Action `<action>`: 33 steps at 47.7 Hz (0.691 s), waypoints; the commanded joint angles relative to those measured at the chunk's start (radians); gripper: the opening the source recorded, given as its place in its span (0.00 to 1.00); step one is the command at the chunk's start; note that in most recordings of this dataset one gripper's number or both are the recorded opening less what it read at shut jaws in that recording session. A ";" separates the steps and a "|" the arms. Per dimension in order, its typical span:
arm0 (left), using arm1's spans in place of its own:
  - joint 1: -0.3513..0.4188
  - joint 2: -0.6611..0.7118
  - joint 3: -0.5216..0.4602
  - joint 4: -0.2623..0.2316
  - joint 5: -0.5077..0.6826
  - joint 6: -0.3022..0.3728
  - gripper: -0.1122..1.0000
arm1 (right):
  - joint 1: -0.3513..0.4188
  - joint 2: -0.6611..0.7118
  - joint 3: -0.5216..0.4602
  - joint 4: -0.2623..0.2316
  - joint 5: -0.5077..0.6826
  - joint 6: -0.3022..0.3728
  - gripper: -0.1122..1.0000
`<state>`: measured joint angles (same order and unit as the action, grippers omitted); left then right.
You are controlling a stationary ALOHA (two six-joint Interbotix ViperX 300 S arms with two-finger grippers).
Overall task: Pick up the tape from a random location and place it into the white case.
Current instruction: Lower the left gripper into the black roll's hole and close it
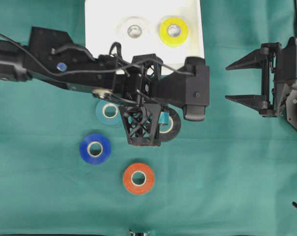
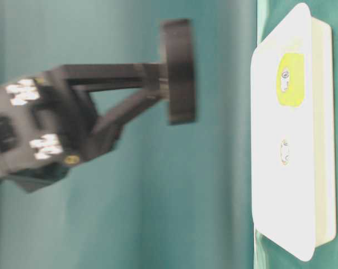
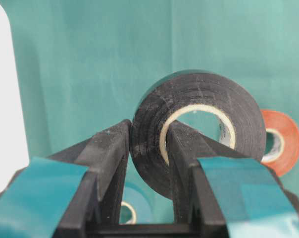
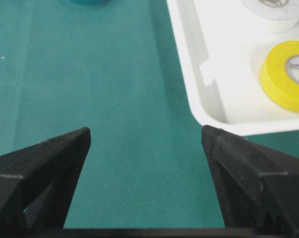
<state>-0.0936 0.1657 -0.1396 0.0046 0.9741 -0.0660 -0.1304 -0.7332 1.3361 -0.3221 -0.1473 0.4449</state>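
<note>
We find the left gripper [image 3: 147, 148] fingers clamped on the black round tape roll's [image 3: 199, 124] wall, lifted just below the white rectangular plastic case [image 1: 99, 29]. The right gripper [image 1: 247, 81] fingers stand wide apart, right of the case.

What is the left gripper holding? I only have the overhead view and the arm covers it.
Observer: A black tape roll. The left wrist view shows the left gripper shut on the roll's wall, one finger inside the core and one outside.
Operator: Is it off the cloth?
Observer: Yes. In the table-level view the roll hangs clear of the green cloth, not touching it.
Operator: Is the white case free to take it?
Observer: The right wrist view shows bare floor in the white case beside the yellow roll and the white roll.
Operator: And the right gripper?
Observer: The right gripper is open, with nothing between its fingers.
</note>
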 commanded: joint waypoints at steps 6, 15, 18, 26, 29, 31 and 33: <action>-0.003 -0.064 -0.058 0.006 0.032 0.002 0.26 | -0.002 0.002 -0.025 -0.002 -0.003 -0.002 0.90; -0.002 -0.075 -0.060 0.008 0.032 0.000 0.27 | -0.002 0.002 -0.025 -0.002 -0.003 -0.002 0.89; -0.003 -0.075 -0.058 0.008 0.032 0.000 0.27 | 0.000 0.002 -0.025 -0.002 -0.003 -0.002 0.89; -0.002 -0.077 -0.055 0.008 0.032 0.000 0.27 | -0.002 0.002 -0.025 -0.002 -0.003 -0.002 0.89; -0.003 -0.077 -0.055 0.006 0.032 0.000 0.27 | 0.000 0.002 -0.025 -0.002 -0.003 -0.002 0.89; -0.003 -0.077 -0.054 0.008 0.032 -0.002 0.26 | 0.000 0.002 -0.025 -0.002 -0.003 -0.002 0.89; -0.003 -0.077 -0.054 0.006 0.034 -0.002 0.27 | -0.002 0.002 -0.025 -0.002 -0.003 -0.002 0.89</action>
<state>-0.0936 0.1289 -0.1749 0.0092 1.0109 -0.0675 -0.1304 -0.7332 1.3361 -0.3221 -0.1473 0.4449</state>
